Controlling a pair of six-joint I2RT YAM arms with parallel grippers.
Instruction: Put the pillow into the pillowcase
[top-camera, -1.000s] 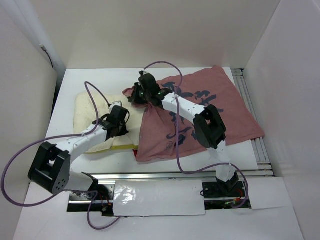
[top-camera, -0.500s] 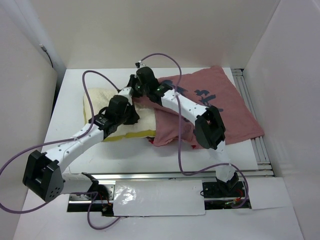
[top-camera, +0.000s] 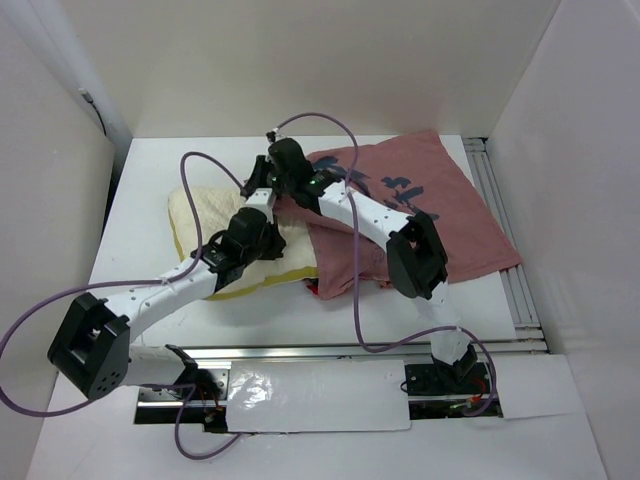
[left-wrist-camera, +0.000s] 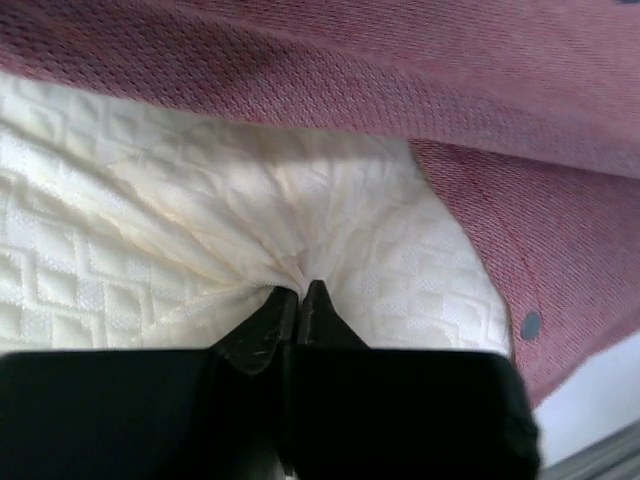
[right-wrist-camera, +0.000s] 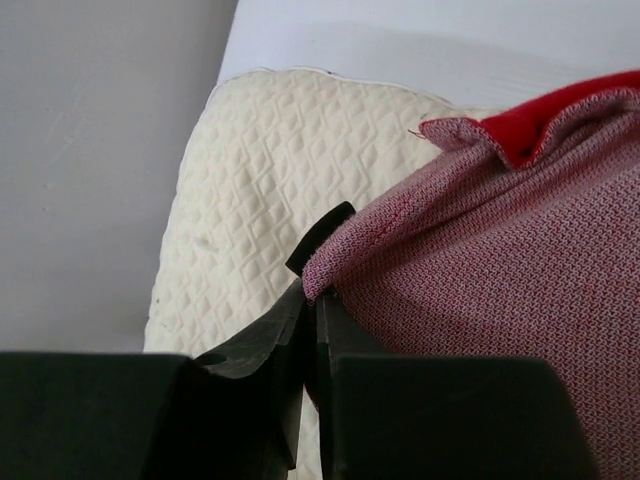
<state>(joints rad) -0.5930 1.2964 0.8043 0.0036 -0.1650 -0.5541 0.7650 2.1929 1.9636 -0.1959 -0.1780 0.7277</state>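
The thick cream-white quilted pillow with yellow edging (top-camera: 205, 215) is seen lying left of centre on the white table (top-camera: 150, 165). Its right end is tucked just under the raised edge of the large dull-pink fabric pillowcase with dark calligraphy marks (top-camera: 440, 200), which is spread over the right half.

The left fingers (left-wrist-camera: 290, 305) are closed tight on a small pucker of the pillow's cover, close to the overhanging cloth. The right fingers (right-wrist-camera: 305, 300) are pinched shut on the pillowcase's hem, which is held lifted over the pillow's corner, with red lining shown at the fold.

Several failures can be expected from here:

- **Weak hold on the pillow:** only a thin fold of cover is gripped, so under a push it may be pulled free, or the cover stretched while the bulk stays put.
- **Mouth not open:** it cannot be told whether one layer of the hem or both are pinched. If both are, the pillow would be slid beneath the case, not into it.
- **Snagging:** the thick corner may be caught on the hem and the case dragged into a bunch.
- **Crowded arms:** the two wrists are set very near each other, so contact or a snagged cable is possible.
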